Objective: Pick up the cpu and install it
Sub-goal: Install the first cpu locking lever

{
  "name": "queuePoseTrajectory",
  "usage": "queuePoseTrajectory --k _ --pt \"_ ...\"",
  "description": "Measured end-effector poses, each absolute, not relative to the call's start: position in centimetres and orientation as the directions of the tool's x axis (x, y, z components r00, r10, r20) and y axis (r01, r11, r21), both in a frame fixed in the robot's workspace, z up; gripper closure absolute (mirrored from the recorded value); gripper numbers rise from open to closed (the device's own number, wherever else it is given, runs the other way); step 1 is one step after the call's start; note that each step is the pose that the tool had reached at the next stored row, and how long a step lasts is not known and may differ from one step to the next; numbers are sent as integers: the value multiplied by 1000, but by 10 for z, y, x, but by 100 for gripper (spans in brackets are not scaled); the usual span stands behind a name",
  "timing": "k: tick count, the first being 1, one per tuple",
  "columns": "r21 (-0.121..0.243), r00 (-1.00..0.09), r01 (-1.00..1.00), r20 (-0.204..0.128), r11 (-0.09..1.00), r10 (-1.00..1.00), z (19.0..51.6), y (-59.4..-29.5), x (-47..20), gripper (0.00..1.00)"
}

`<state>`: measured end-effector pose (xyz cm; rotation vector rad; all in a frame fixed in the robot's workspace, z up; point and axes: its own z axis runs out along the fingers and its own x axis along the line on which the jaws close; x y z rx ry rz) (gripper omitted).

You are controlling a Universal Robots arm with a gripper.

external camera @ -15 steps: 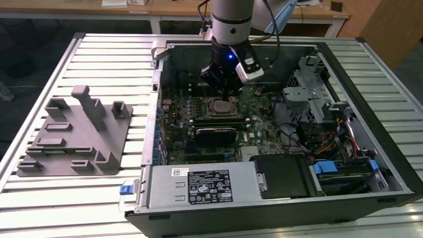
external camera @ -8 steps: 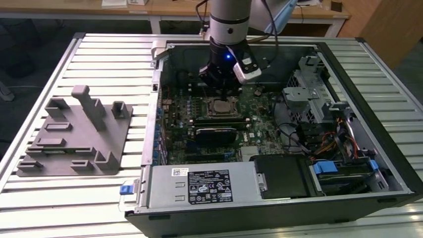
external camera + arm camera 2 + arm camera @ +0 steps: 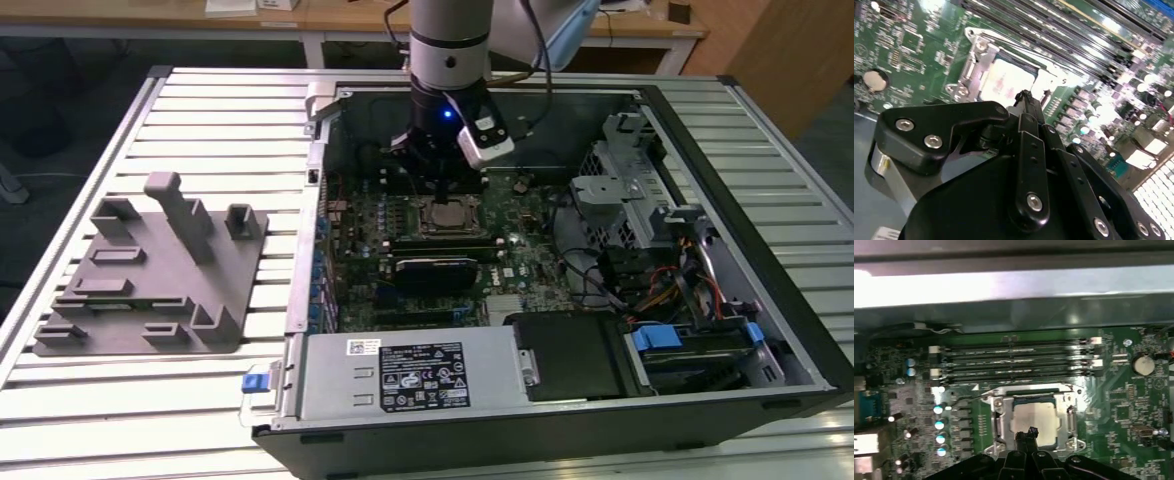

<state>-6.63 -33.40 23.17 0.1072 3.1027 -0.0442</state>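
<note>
Down inside the open PC case (image 3: 534, 432), black jaws pinched together with nothing between them.
Flat square silvery cpu (image 3: 1036, 416) sits in the shiny metal socket frame (image 3: 998, 421) on the green motherboard (image 3: 1134, 410), jaw tips right over its edge.
</note>
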Motion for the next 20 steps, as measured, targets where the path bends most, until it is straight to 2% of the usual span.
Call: queuePoseTrajectory --k 16,20 --pt "-22 -997 69 -41 997 69 232 -334 -110 89" --pt "-9 -997 69 -40 998 69 232 -335 -114 89"
